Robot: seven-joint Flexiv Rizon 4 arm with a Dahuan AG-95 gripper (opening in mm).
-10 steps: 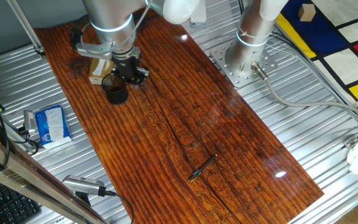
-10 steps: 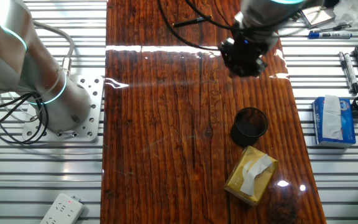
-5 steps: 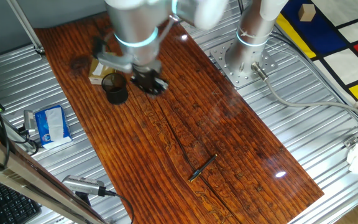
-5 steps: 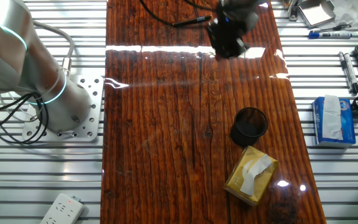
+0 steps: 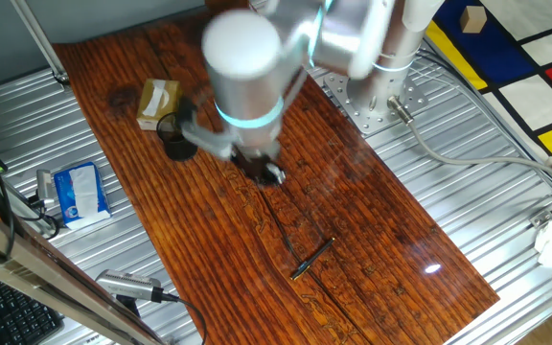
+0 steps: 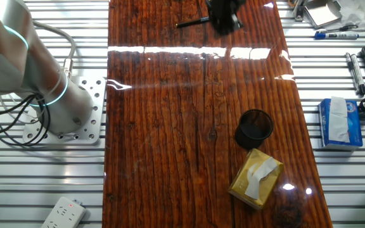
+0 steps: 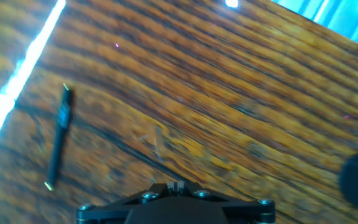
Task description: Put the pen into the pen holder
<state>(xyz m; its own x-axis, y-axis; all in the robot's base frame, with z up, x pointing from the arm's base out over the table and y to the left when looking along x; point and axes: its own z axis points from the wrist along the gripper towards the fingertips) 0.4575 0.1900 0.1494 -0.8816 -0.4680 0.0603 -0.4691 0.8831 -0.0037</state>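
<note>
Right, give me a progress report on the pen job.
Nothing is finished: the thin dark pen lies flat on the wooden table, far from the dark cylindrical cup, which looks empty. In hand: the gripper hangs above the table between cup and pen, holding nothing. Left: reach the pen, grasp it, carry it to the cup and drop it in.

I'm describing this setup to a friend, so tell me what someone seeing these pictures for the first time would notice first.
The big silver arm blurs over the middle of the glossy wooden table, its claw hanging above bare wood. A thin dark pen lies alone near one end, well apart from the dark cup at the other end, which sits right next to a tan box.
</note>
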